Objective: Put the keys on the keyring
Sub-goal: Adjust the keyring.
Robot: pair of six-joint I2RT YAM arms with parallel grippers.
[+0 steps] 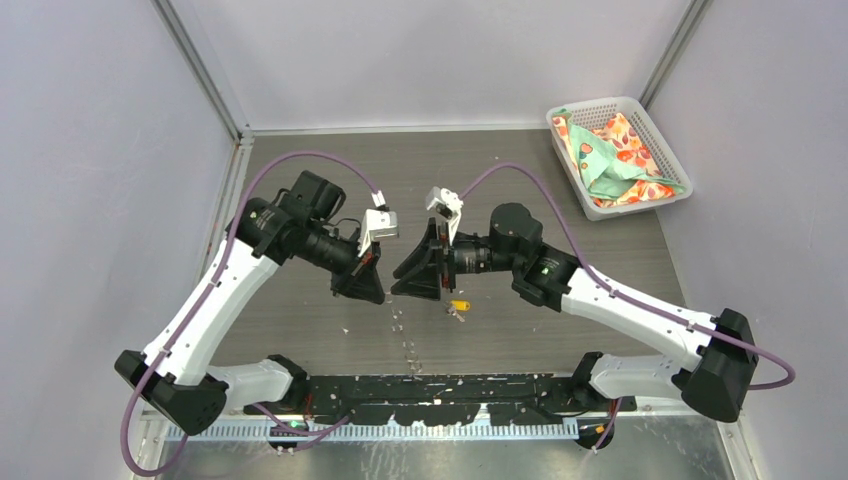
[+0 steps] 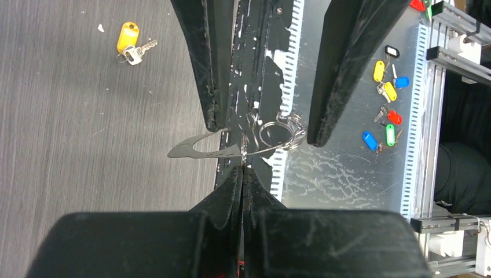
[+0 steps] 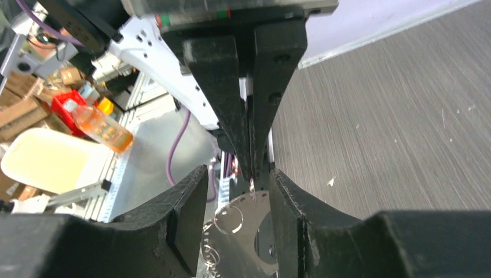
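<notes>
Above a dark wood-grain surface [image 1: 300, 320], the left end effector [image 2: 242, 172] is pinched together on the thin grey keyring [image 2: 200, 154], while the right end effector [image 3: 237, 174] stands apart around its silver fitting. The yellow-headed silver key [image 1: 459, 305] lies on the surface nearby.

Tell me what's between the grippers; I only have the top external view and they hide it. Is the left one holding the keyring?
Observer: Yes. The left wrist view shows the left gripper shut on the keyring, pinching its thin loop.
Operator: And the right one?
Observer: The right gripper is open, with the metal rings between its fingers.
Operator: Anything on the yellow key?
Observer: The yellow key lies on the table with a small ring at its head.
</notes>
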